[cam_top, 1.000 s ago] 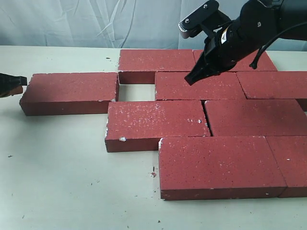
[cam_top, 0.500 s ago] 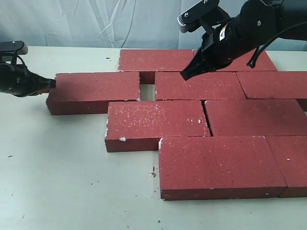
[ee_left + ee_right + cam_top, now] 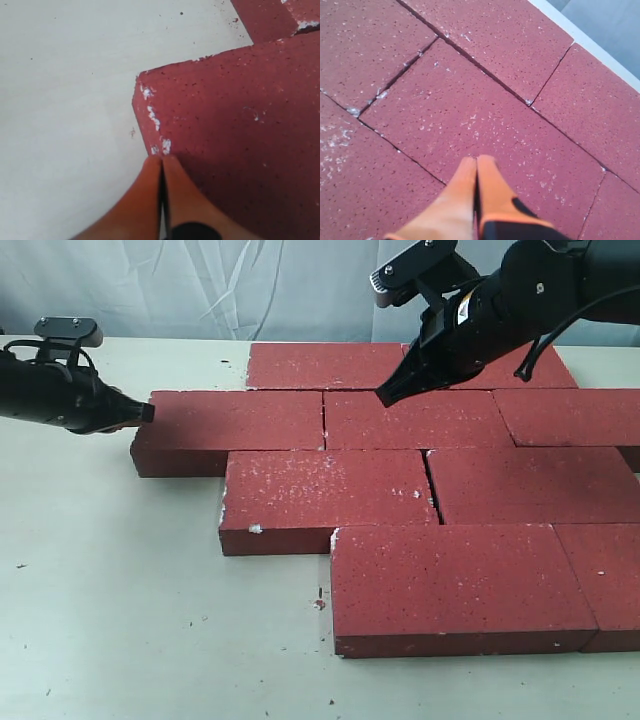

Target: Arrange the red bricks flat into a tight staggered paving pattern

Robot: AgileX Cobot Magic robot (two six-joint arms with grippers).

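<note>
"While the fingers of the left gripper lie pressed together, what do their tips meet?"

"They touch the short end of the leftmost of the red bricks, near its scuffed top corner. Nothing is held between them."

"And the right gripper?"

"Its fingers are together too, and empty. Their tips are at the far edge of the neighbouring brick; they do not touch it."

"Where do the bricks lie?"

"Flat on the pale table, in staggered rows. That left brick sits end to end against its neighbour, with the third-row brick in front, a back row beyond and a front brick nearest the camera."
</note>
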